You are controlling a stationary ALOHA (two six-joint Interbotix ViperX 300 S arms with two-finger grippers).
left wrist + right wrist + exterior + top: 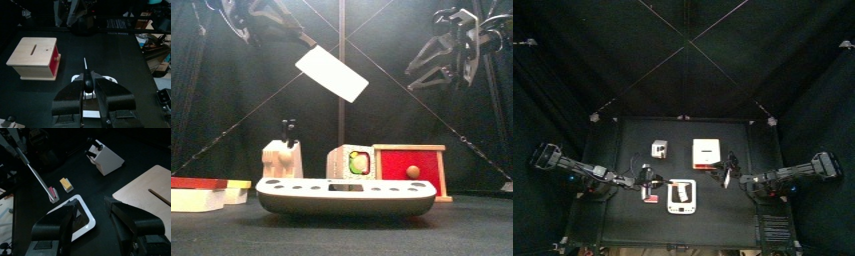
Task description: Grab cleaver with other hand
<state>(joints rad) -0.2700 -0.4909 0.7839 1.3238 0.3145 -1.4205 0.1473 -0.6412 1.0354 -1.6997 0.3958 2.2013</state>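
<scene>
Jaws of my left gripper (89, 95) clamp the handle of the white flat-bladed cleaver (331, 74) aloft above the table (734, 205), while my right gripper (93, 220) gapes empty nearby, handover pending.

1 cleaver (331, 74), 1 knife block (282, 160), 1 wood box w/ red front (406, 169), 1 white scale (345, 196)

Top looks straight down; front level, close (both show wooden box (708, 152)).
</scene>
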